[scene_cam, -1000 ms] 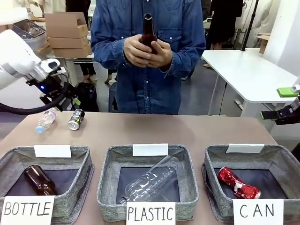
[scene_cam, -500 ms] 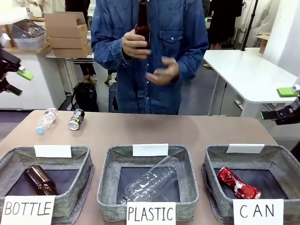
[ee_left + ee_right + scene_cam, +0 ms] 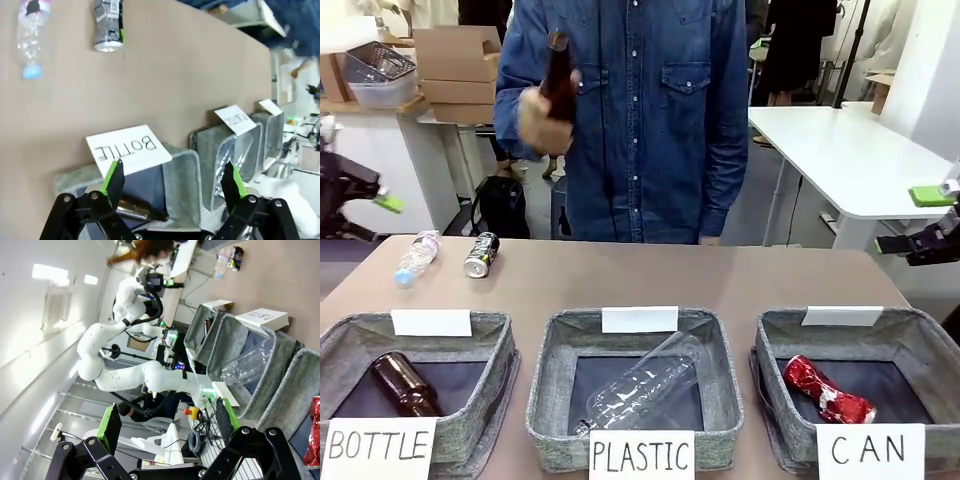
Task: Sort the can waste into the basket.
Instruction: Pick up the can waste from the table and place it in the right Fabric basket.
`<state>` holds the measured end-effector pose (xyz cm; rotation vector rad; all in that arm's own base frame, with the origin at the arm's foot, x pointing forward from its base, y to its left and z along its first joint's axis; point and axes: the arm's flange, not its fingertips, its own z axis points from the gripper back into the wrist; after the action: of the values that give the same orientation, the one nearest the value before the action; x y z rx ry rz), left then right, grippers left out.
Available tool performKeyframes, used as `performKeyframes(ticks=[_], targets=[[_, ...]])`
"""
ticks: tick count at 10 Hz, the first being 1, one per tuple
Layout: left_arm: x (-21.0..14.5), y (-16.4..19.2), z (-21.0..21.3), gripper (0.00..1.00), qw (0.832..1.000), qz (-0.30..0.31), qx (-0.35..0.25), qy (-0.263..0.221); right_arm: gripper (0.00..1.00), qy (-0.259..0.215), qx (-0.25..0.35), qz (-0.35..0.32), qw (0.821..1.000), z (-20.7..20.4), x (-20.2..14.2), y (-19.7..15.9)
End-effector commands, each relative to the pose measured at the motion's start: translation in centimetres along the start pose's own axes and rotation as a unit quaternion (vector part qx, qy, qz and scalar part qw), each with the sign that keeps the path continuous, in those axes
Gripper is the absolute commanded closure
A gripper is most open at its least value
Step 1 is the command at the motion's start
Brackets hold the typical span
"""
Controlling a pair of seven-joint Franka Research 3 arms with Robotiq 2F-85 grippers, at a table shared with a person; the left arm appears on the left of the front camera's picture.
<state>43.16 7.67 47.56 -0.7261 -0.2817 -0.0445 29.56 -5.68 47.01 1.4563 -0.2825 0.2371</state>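
On the brown worktop [image 3: 720, 280], the grey woven-fabric basket signed "CAN" [image 3: 920, 335] already holds the dented shiny red can [image 3: 827, 390]. The left gripper [image 3: 171, 170] and right gripper [image 3: 166, 412] both stand wide open and empty. The silver-and-black printed can [image 3: 481, 254] lies at the far left, just beside a clear plastic bottle [image 3: 418, 256]. Likely next, the left gripper must descend and grasp it.

You've a clear bottle [image 3: 640, 385] in the PLASTIC basket [image 3: 548, 400]; left of it, the BOTTLE basket [image 3: 500, 372] holds a brown bottle [image 3: 405, 385].
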Motion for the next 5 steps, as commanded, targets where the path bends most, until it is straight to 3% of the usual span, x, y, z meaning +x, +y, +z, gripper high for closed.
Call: performKeyframes(ticks=[1,2,3,4,5], targets=[[1.0,2.1,6.8,0.00,0.998,0.043,-0.029,-0.044,0.00,0.002,0.002,0.013,1.000,0.2,0.2,0.1],[-0.5,4.1,10.8,0.00,0.994,0.063,-0.067,-0.058,0.00,0.002,0.002,0.013,1.000,0.2,0.2,0.1],[-2.7,6.3,14.4,0.00,0.986,0.108,-0.058,-0.110,0.00,0.002,0.002,0.013,1.000,0.2,0.2,0.1],[-5.5,8.6,17.6,0.00,0.979,0.130,-0.086,-0.135,0.00,0.002,0.002,0.013,1.000,0.2,0.2,0.1],[-7.5,9.9,18.8,0.00,0.970,0.154,-0.089,-0.165,0.00,0.002,0.002,0.013,1.000,0.2,0.2,0.1]])
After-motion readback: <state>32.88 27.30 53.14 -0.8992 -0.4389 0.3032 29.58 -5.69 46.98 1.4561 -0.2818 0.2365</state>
